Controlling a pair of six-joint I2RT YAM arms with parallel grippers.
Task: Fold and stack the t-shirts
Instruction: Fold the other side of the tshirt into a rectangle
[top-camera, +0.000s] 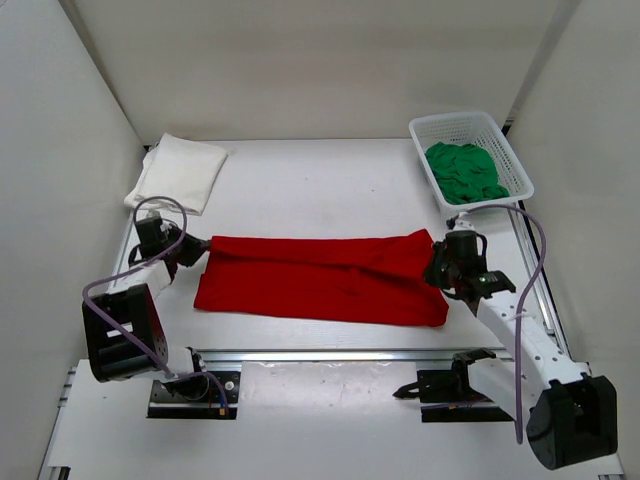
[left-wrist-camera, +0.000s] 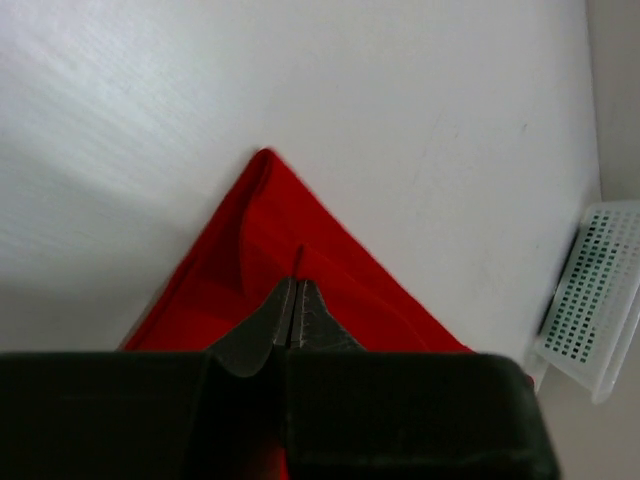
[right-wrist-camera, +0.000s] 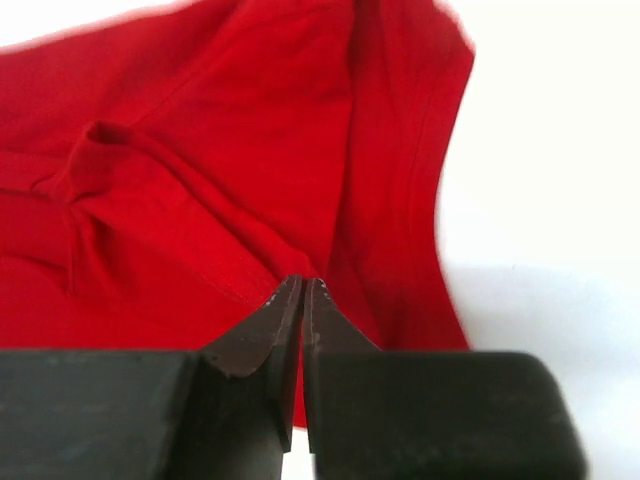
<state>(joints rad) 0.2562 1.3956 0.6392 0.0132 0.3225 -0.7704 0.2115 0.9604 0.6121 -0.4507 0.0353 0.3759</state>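
Red t-shirt (top-camera: 320, 280) — long, folded band.

The left gripper (top-camera: 192, 250) sits at the left end of the red t-shirt (top-camera: 320, 280), jaws shut but empty just above its edge. The right gripper (top-camera: 441, 262) sits at the shirt's right end, jaws likewise empty just above the cloth. Both arms reach forward, elbows bent.

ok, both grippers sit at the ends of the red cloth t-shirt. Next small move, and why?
Probably move the right gripper slightly toward the front to grasp its end of the flat red cloth t-shirt. It and the left gripper look empty above opposite ends, and the shirt lies as a long strip, so halving seems next.
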